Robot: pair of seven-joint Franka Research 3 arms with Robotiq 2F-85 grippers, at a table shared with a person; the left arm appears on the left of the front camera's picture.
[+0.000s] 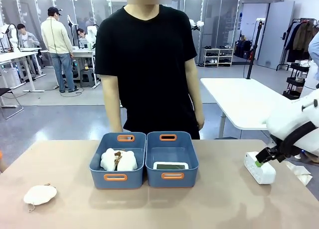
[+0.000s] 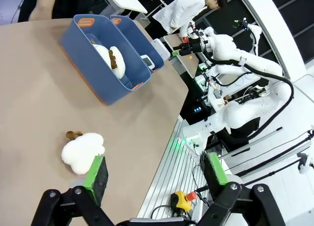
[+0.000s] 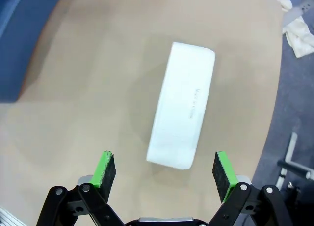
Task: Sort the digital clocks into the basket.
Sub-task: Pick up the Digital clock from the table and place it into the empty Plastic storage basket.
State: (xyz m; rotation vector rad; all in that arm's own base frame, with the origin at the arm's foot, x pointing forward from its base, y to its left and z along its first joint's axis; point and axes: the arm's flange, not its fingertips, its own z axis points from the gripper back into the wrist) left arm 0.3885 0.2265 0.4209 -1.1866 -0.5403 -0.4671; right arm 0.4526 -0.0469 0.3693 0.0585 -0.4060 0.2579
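At the right edge of the front view, my right claw (image 1: 260, 162) hangs just over the loose clock (image 1: 259, 168), which lies flat on the table (image 1: 219, 204), well apart from the baskets. Right wrist view: the right claw (image 3: 164, 169) is spread wide, and its green pads (image 3: 105, 169) stand either side of the near end of the loose clock (image 3: 182, 105) with bare table showing between each pad and the white casing. I see no contact. The clock runs from the lower middle up toward the upper right of that frame, with small grey print on its upper face. A blue basket corner (image 3: 22, 39) sits at the upper left, and a crumpled white cloth (image 3: 299, 24) at the upper right, beyond the table edge. Front view, centre: two blue baskets side by side, touching. The right-hand basket (image 1: 189, 157) holds the second clock (image 1: 170, 166), lying flat with its display up. The left-hand basket (image 1: 97, 159) holds white plush paws (image 1: 118, 160). A person (image 1: 147, 64) stands just behind both baskets, arms down. One more plush paw (image 1: 40, 194) lies on the table at the lower left. Left wrist view: my left claw (image 2: 157, 174) is also spread wide and holds nothing. One of its pads is just beside that plush paw (image 2: 82, 152), the other out past the table edge.
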